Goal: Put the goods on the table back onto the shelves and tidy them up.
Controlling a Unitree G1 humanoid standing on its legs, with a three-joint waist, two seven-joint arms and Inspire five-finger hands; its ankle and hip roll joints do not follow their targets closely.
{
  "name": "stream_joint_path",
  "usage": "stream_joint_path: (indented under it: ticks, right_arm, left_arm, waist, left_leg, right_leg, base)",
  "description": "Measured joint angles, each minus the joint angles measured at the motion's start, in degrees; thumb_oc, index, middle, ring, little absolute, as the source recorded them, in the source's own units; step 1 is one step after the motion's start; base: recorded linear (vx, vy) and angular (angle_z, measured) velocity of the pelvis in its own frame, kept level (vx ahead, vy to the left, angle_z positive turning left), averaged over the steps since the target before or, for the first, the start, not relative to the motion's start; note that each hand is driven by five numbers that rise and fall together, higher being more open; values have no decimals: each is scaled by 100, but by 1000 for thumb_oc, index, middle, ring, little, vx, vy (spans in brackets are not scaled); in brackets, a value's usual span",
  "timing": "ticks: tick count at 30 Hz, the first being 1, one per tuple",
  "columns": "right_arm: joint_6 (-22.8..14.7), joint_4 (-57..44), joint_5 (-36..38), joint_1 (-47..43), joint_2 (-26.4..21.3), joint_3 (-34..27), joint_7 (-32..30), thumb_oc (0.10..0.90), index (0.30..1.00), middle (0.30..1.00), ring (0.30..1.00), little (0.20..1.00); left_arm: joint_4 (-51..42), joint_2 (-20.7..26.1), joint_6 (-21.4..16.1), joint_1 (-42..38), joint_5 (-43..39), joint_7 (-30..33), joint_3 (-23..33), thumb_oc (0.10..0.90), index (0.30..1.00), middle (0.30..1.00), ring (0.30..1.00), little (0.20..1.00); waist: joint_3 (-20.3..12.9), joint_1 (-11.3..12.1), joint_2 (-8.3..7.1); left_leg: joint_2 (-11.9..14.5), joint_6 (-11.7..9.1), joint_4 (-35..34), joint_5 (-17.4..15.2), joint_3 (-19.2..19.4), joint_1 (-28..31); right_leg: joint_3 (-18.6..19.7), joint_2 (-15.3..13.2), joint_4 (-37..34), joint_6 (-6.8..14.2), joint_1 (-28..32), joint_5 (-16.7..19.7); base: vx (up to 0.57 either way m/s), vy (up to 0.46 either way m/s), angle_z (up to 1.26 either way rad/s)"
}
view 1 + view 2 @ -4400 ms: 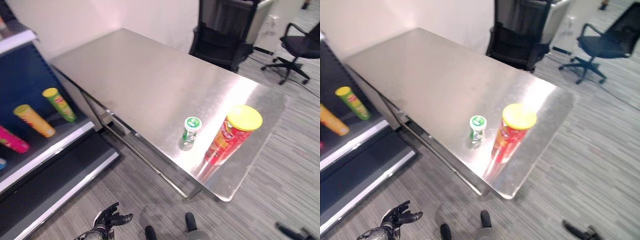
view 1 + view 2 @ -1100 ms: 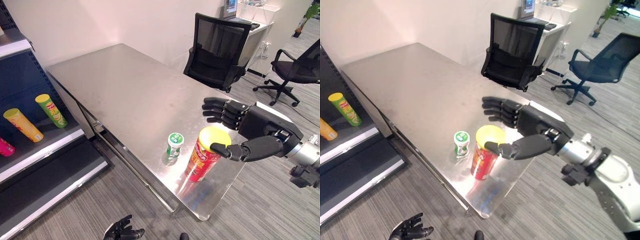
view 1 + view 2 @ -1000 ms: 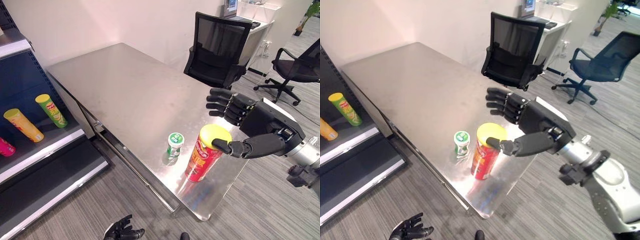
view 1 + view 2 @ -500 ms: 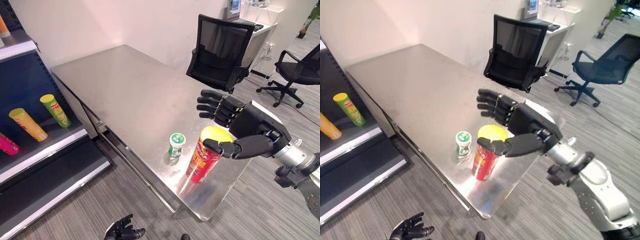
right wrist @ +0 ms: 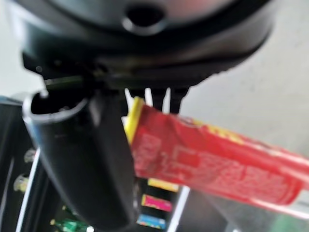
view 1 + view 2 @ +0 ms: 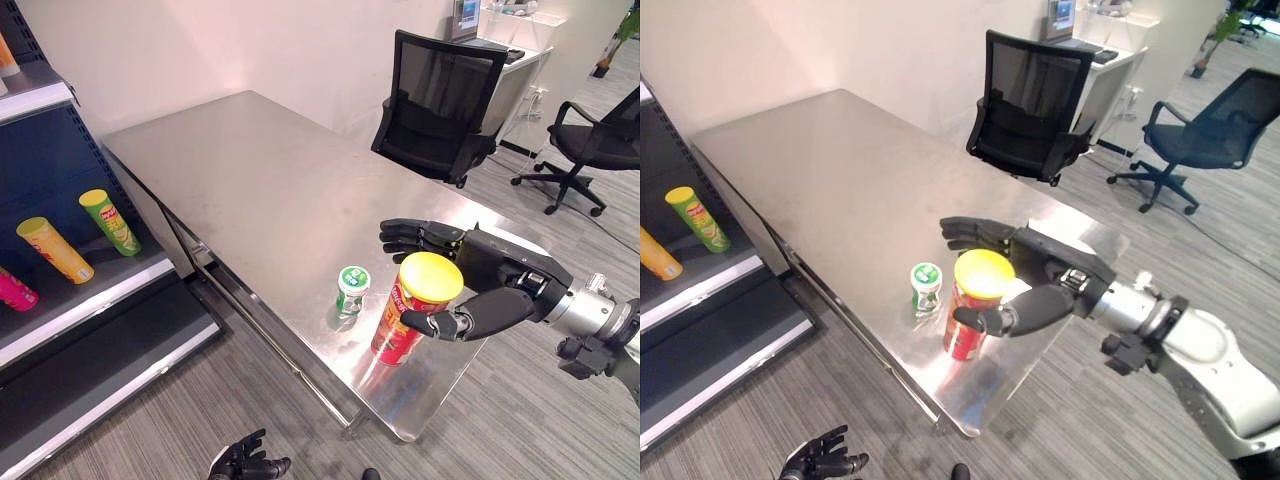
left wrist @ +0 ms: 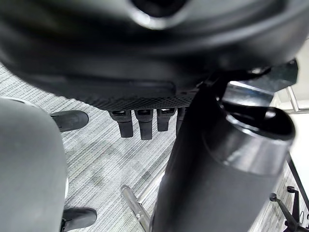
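The red can (image 6: 412,308) stands on the surface (image 6: 260,190), flanked by the right hand's (image 6: 500,285) wide-spread fingers (image 6: 405,236) and thumb; judged light, stiff, slick; best gripped mid-body; the small bottle (image 6: 349,291) is just beyond the fingers.

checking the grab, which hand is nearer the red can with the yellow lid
Right. The right hand brackets the red can, thumb in front, fingers behind. The left hand hangs low over the floor.

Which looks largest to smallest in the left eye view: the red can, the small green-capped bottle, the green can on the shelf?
1. red can
2. green can, though it lies farther away
3. green-capped bottle
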Motion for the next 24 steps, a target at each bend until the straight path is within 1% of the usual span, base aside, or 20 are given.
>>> stream_joint_path:
  ticks: [3,7,8,9,10,15,18,20,24]
  right_arm:
    - [52,51,-224,17,0,1,-1,800,900,900,900,900]
    - [86,61,-271,17,17,69,-2,800,900,900,900,900]
    - [87,61,-276,12,19,71,-3,574,561,561,561,561]
    - [87,61,-277,12,30,72,-3,507,460,460,460,460]
    - [87,61,-277,12,63,72,-6,400,300,300,300,300]
    - [87,62,-277,8,90,150,-13,400,300,300,300,300]
    - [91,95,-395,8,278,174,-69,400,300,300,300,300]
    - [91,112,-407,8,308,177,-95,400,300,300,300,300]
    - [91,395,-520,5,351,176,-235,400,300,300,300,300]
  left_arm:
    - [0,0,0,0,0,-7,-1,800,900,900,900,900]
    - [0,0,0,-7,-2,-8,-1,800,900,900,900,900]
    - [0,1,0,-2,-4,-8,-1,800,900,900,900,900]
    - [0,0,0,8,-5,-8,-1,800,900,900,900,900]
    - [0,0,0,2,-8,-8,0,800,900,900,900,900]
    - [0,1,0,-2,-14,-8,1,800,900,900,900,900]
    - [0,0,0,-2,-14,-8,1,800,900,900,900,900]
    - [0,1,0,-2,-14,-7,2,800,900,900,900,900]
    - [-2,1,0,-16,-23,-4,6,800,900,900,900,900]
  waist:
    - [0,2,0]
    - [0,12,0]
    - [0,22,0]
    - [0,26,0]
    - [-1,21,-1]
    - [-1,33,-2]
    - [-2,42,-4]
    - [-2,40,-4]
    - [-9,53,-15]
  left_leg:
    - [-2,0,2,0,-1,3]
    - [-2,0,0,0,-2,-16]
    - [-3,1,-12,0,-8,-23]
    - [-3,1,-13,0,-13,-25]
    - [-3,1,-12,0,-18,-27]
    - [-4,-3,3,6,-76,-22]
    - [-6,-4,3,7,-90,-21]
    - [-10,-4,2,10,-112,-21]
    - [-6,-4,-9,12,-158,-9]
  right_leg:
    - [-2,-1,0,-1,0,1]
    - [-3,-1,0,-1,2,1]
    - [-11,-2,1,-1,6,0]
    - [-19,-3,1,-1,8,0]
    - [-33,-3,1,-1,12,0]
    - [-89,-4,6,-5,40,-3]
    - [-103,-1,36,-6,51,-3]
    - [-110,-1,36,-6,58,-3]
    - [-139,-3,36,-20,104,-18]
  base:
    - [0,0,0]
    - [0,0,0]
    - [0,0,0]
    - [-8,10,4]
    - [-6,3,5]
    - [-1,0,5]
    - [0,0,0]
    - [-2,-4,2]
    - [-2,-9,5]
